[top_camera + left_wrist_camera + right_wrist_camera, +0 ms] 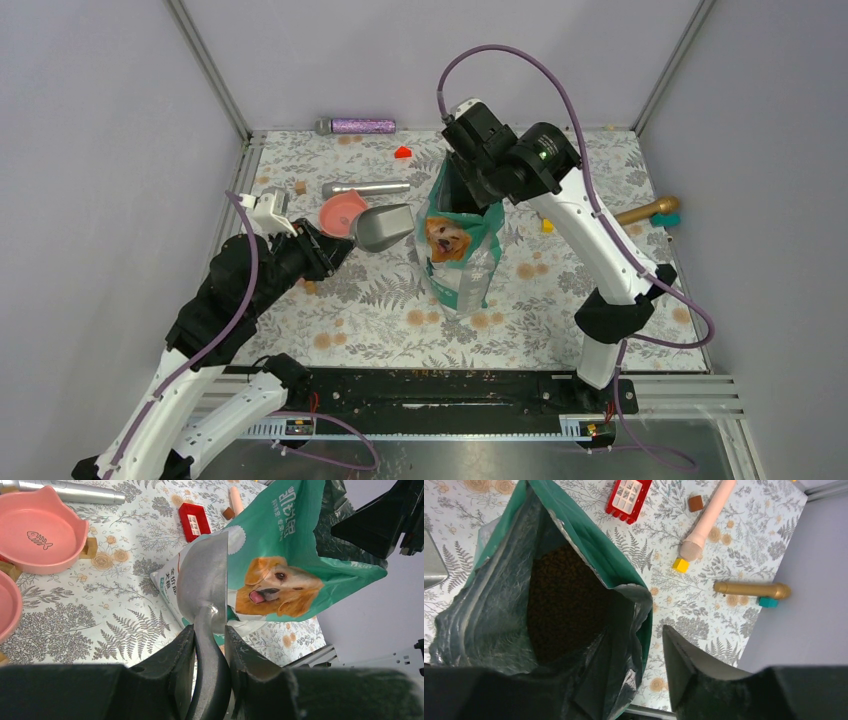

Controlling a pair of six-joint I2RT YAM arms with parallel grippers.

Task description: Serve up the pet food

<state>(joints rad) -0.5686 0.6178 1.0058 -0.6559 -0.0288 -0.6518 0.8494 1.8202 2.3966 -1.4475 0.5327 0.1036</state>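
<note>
The left gripper (209, 630) is clenching its jaws on the handle of the grey metal scoop (204, 577). It is holding the scoop level just beside the teal foil bag with the dog picture (460, 250), mouth towards the bag, probably ready to dip in. No kibble is showing in the scoop.

The right gripper (480, 175) is hanging over the bag's open top with its jaws parted astride the far rim. One finger (696, 672) is inside the bag's mouth and the other outside, but nothing is being gripped. It is likely there to pinch the rim and steady the upright bag while the scoop goes in.

The pet food (564, 600), a dark heap of small brown pellets, is sitting deep inside the bag, none of it served.

The pink cat-shaped bowl with the fish drawing (42, 535) is waiting on the flower-print counter (560, 290) near the scoop, a short carry for each load.
</note>
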